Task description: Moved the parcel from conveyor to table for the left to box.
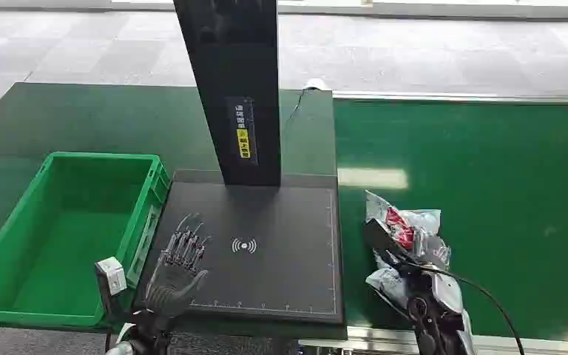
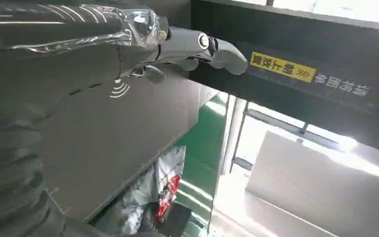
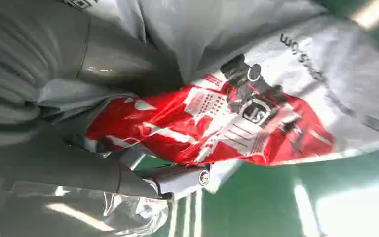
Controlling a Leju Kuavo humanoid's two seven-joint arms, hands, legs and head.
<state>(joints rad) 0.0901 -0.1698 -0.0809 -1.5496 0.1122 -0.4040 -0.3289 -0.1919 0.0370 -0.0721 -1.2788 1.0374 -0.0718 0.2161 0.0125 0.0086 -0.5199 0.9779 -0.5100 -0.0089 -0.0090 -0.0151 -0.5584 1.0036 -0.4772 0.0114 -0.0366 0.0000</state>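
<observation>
1. Parcel (image 1: 407, 244): grey plastic mailer with a red and white print, lying crumpled on the green conveyor (image 1: 503, 192), just right of the black scanner platform (image 1: 266, 251).
2. Right hand (image 1: 423, 296): down on the near end of the parcel, dark fingers and wrist partly covering it; seen from the right wrist, thumb (image 3: 177, 177) under the bag's red print and grey ribbed cover pressed into the plastic, so clasped around the bag as far as can be told.
3. Dark cable (image 1: 488, 299): running from the right wrist toward the lower right edge of the head view.
4. Left hand (image 1: 177, 266): fingers spread and extended, holding nothing, over the near left corner of the scanner platform, beside the green crate (image 1: 15, 288).
5. Same hand from the left wrist: fingertips (image 2: 227, 54) stretched out above the platform's wireless symbol (image 2: 120, 89), near the black post.
6. Black post (image 1: 233, 89): upright at the back of the platform, with a yellow and white label (image 1: 244, 129) on its face.
7. Green crate: on the dark green table left of the platform, open at the top, with bare green floor inside.
8. Parcel again from the left wrist (image 2: 148, 197): beyond the platform's edge, on the green belt.
9. Small white block (image 1: 111, 275): at the left wrist, against the crate's near right wall.
</observation>
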